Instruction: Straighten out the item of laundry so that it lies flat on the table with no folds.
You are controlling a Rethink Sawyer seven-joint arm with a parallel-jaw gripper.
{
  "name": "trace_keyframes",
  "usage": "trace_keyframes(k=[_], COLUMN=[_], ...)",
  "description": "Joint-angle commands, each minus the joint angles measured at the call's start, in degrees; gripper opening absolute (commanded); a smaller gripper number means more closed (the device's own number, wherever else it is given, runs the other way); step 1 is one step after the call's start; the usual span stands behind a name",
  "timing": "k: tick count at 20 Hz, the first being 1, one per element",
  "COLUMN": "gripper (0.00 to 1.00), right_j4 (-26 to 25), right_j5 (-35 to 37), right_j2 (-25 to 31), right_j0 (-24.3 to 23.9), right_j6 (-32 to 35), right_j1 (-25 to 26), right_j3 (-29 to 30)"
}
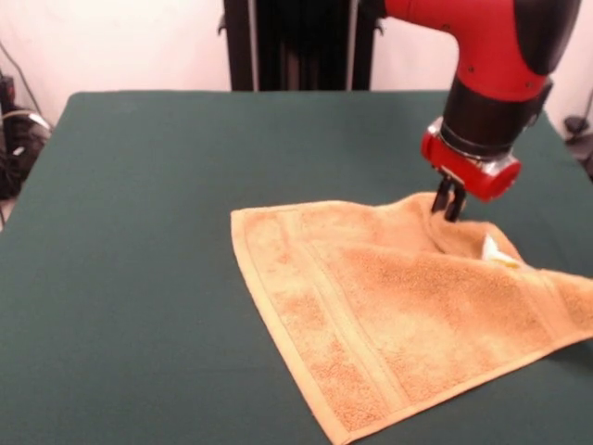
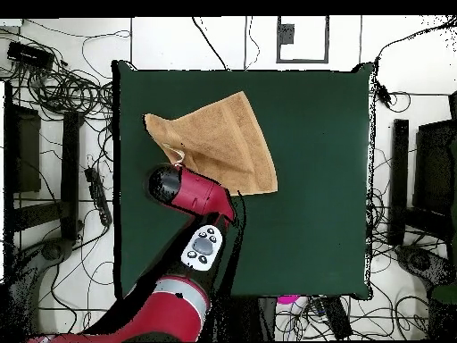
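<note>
The orange-tan towel (image 1: 398, 306) lies on the dark green table (image 1: 139, 232), right of centre in the front view. It is mostly spread out, with its far edge bunched and raised where the gripper meets it. A small white care tag (image 1: 494, 250) shows near that raised fold. My gripper (image 1: 449, 202) comes down from the red arm onto the towel's far edge, and its black fingers look pinched on the cloth. In the overhead view the towel (image 2: 219, 138) lies at the table's upper left, and the arm's red head (image 2: 183, 189) hides the gripper.
The towel's right corner (image 1: 579, 306) reaches close to the table's right edge in the front view. Cables (image 2: 62, 80) and stands lie on the floor around the table (image 2: 312, 179). The robot's black pedestal (image 1: 296, 44) stands at the far side.
</note>
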Motion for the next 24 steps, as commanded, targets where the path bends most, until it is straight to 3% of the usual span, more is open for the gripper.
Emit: trace_keyframes(k=[1, 13, 24], gripper=[0.00, 0.00, 0.00], right_j4=[2.45, 4.95, 6.66], right_j5=[-0.47, -8.71, -22.77], right_j2=[7.04, 11.53, 14.89], right_j0=[1.60, 0.09, 0.17], right_j6=[14.48, 14.34, 18.01], right_j1=[2.81, 3.97, 5.05], right_j3=[9.37, 14.22, 18.19])
